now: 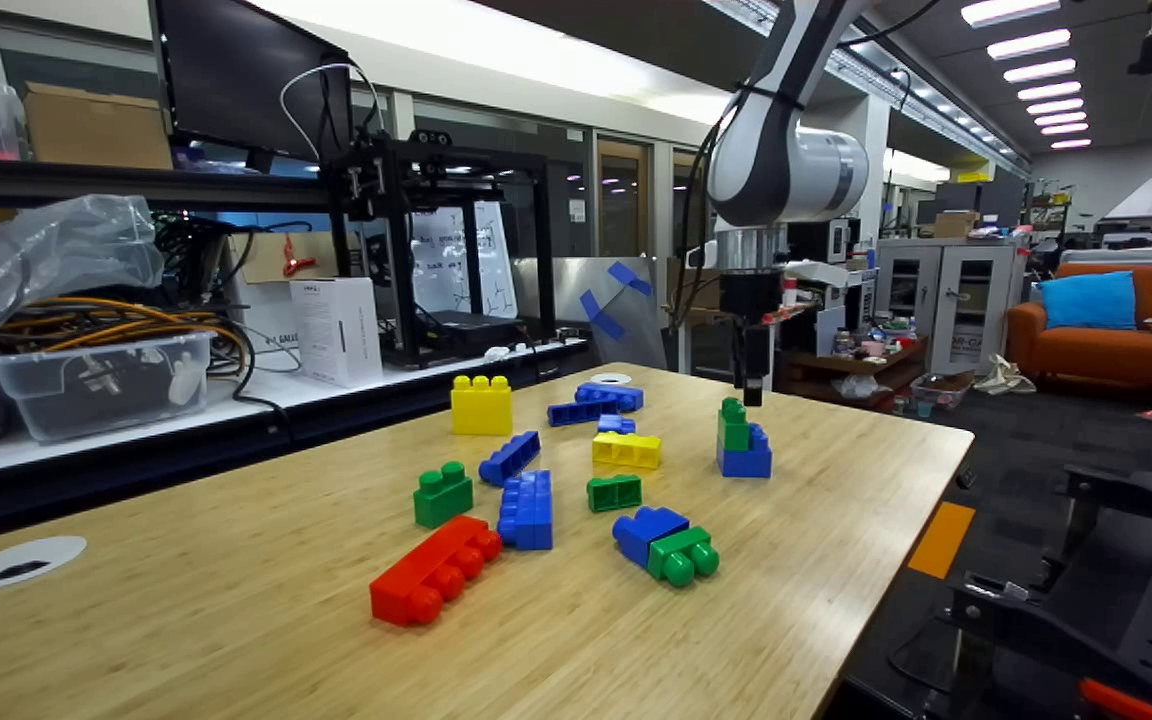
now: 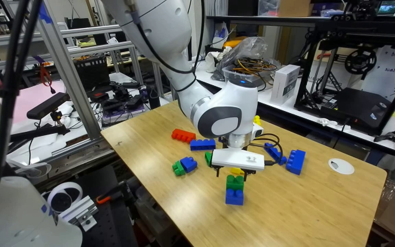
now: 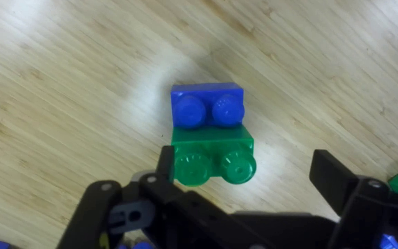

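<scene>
Two chunky toy bricks fill the middle of the wrist view: a glossy green plastic brick with a pair of round studs on top, stacked on a blue plastic brick that has two studs of its own showing. They're sitting on a pale wooden desk. The black two-fingered tool is spread wide with nothing gripped, the green brick showing between its fingers. One finger overlaps the green brick's edge from up there, so no telling whether it touches; the opposite finger is clearly apart.

In an exterior view, that pair is right by the fingertips, below the white rectangular housing attached over the tool. A yellow plastic brick peeks out behind, mostly hidden. Further back, a red plastic brick lies near a long blue plastic brick.

In an exterior view that looks along the desk, the tool shows edge-on, its tip near the top of the green brick. Bricks are scattered all over to the left of it, including an upright yellow plastic brick and a small green plastic brick. Way off in the background, an orange sofa has a bright blue cushion on it.
</scene>
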